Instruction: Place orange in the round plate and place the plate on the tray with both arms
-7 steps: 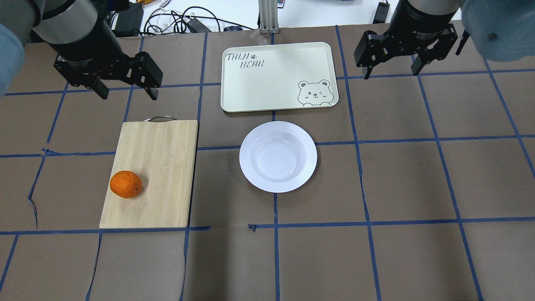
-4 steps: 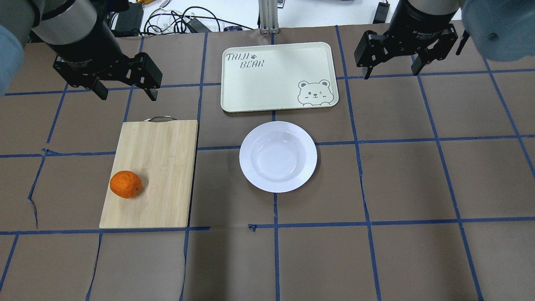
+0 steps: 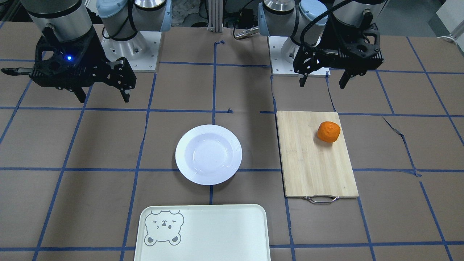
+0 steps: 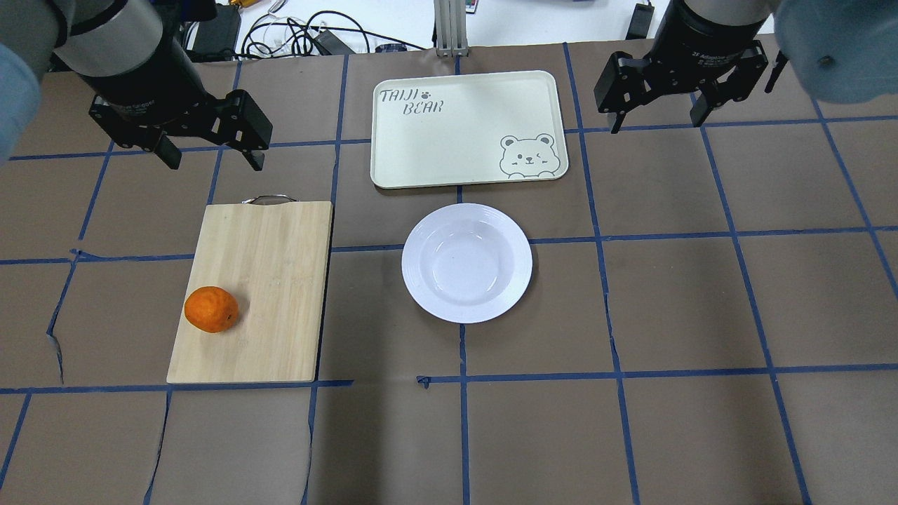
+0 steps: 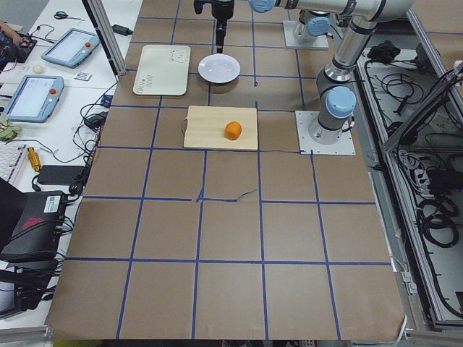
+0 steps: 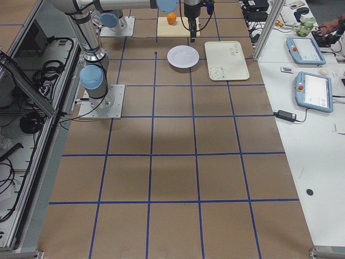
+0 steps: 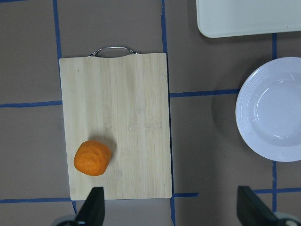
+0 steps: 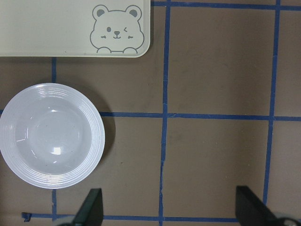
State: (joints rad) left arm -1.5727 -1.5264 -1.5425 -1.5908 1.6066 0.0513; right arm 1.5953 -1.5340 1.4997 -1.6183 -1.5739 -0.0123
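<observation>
The orange (image 4: 210, 309) lies on the board (image 4: 259, 280), close to its left edge and toward the end away from the handle, well apart from the plate (image 4: 466, 265). The plate sits empty on the table (image 4: 701, 294), just short of the tray (image 4: 456, 140). The left arm (image 4: 133, 63) hovers high above the board, its jaws wide apart and empty. The right arm (image 4: 708, 28) hangs high to the right of the plate, jaws likewise apart and holding nothing. The step in hand looks to be the left arm's reach for the orange. To do it well, centre the left jaws over the fruit from above, come straight down, and stop short of the wood. Close gently across the widest part, since a lumpy round fruit may roll or squirt out. Lift clear of the board before crossing, then release low over the plate's sunken centre. The right arm does best to stay clear until the plate is lifted.
</observation>
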